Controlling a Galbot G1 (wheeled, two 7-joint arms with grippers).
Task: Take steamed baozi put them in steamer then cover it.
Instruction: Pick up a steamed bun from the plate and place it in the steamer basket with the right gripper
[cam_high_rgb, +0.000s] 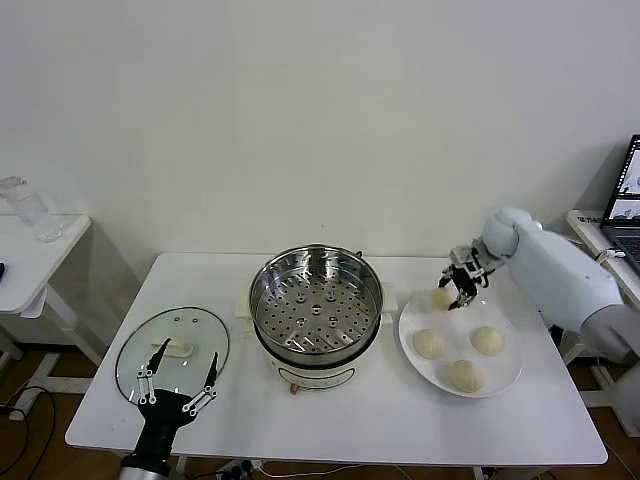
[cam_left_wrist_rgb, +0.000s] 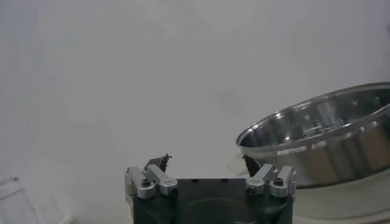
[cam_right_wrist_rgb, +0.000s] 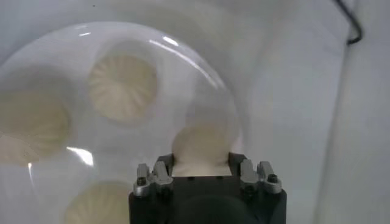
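Four round, cream-white baozi (cam_high_rgb: 466, 374) sat on a plate at the right of the head view's lower half, three grouped toward the frame's bottom and the fourth (cam_high_rgb: 443, 298) at the plate's upper-left edge, pinched between gripper fingers. The steamer (cam_high_rgb: 316, 301), a shiny steel pot on a white base, stood uncovered at the centre of the frame, left of the buns. Its perforated tray lay bare inside.
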